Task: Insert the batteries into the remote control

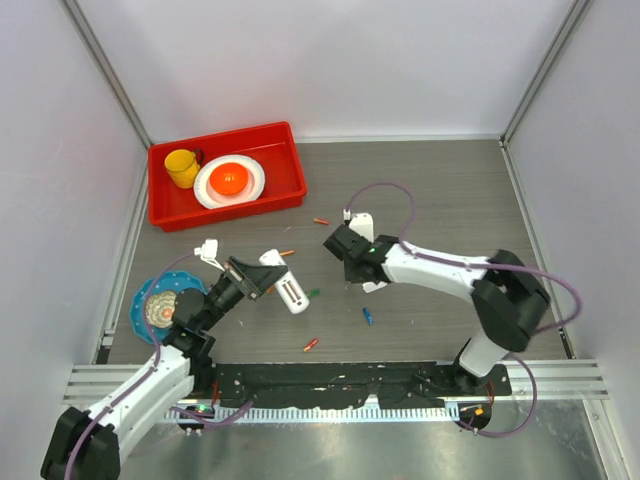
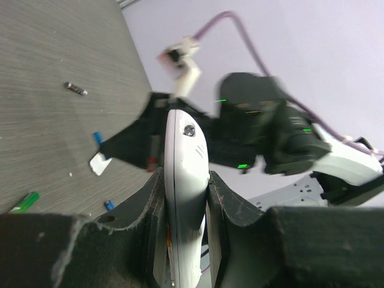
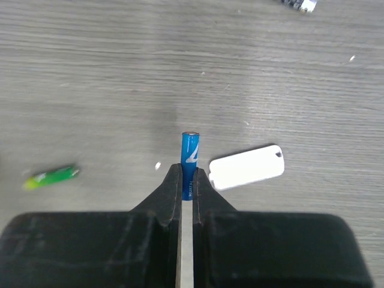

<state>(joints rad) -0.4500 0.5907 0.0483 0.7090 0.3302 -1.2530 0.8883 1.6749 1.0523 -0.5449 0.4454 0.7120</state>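
My left gripper is shut on the white remote control, held edge-on and lifted off the table; in the top view it holds the remote left of centre. My right gripper is shut on a blue battery, held above the table near the centre. The short white cover piece lies just right of it. Loose batteries lie on the table: green, dark, blue, orange and red.
A red bin at the back left holds a yellow cup and a white plate with an orange thing on it. A blue patterned plate lies at the left edge. Grey walls enclose the table on three sides.
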